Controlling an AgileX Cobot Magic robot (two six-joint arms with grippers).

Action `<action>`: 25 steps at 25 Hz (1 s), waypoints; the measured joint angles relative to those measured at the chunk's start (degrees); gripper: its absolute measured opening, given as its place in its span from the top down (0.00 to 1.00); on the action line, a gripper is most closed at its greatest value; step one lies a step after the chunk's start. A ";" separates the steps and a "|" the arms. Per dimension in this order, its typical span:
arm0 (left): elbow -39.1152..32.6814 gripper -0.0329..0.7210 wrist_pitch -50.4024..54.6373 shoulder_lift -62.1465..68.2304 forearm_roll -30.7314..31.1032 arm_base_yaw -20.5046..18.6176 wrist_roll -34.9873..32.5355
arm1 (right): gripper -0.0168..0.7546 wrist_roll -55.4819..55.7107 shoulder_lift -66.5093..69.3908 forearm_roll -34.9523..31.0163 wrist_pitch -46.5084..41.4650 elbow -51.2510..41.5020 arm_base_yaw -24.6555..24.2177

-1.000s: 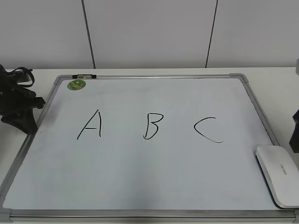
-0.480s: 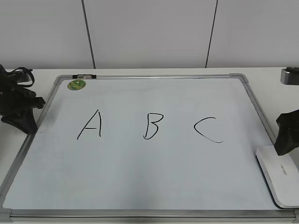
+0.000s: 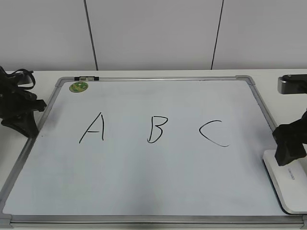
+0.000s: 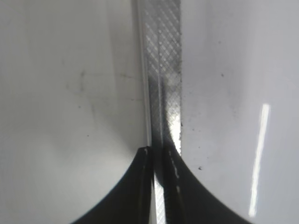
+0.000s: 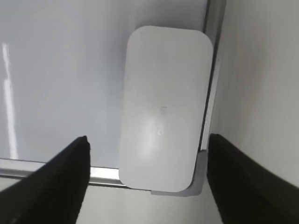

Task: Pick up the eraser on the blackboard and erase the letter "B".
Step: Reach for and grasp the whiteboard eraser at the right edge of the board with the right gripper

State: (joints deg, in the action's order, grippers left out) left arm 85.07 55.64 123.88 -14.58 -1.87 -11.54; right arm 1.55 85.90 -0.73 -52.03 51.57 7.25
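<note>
Eraser (image 5: pixel 163 107) lies at the blackboard's (image 3: pixel 144 167) near-right corner; the right claw (image 5: pixel 147 175) hangs above, fingers spread to straddle it. Left claw (image 4: pixel 159 156) sits pinched together, idle.

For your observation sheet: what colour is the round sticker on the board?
Green sticker, clearest in the exterior view.

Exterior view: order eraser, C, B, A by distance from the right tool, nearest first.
From the right tool:
1. eraser, right under it at the board's right edge.
2. letter C, right third of the board.
3. letter B, board middle.
4. letter A, left third, farthest.
</note>
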 joint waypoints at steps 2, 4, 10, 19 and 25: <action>0.00 0.94 0.00 0.00 0.00 0.00 0.00 | 0.20 1.31 0.00 0.73 0.39 0.00 0.00; 0.00 0.94 0.00 0.00 0.00 0.00 0.00 | 0.20 1.79 0.00 1.22 0.61 -0.38 0.00; 0.00 0.94 0.00 0.00 0.00 0.00 0.00 | 0.16 1.91 0.00 1.63 3.01 -3.27 0.00; 0.00 0.94 0.00 0.00 0.00 0.00 0.00 | 0.16 2.00 4.18 1.73 5.57 -3.41 0.00; 0.00 0.94 0.00 0.00 0.00 -0.11 0.00 | 0.16 2.00 6.31 1.73 6.79 -3.41 0.00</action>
State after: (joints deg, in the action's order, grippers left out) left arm 85.07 55.64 123.88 -14.58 -1.97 -11.54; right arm 3.56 92.21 1.00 -45.24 48.15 7.25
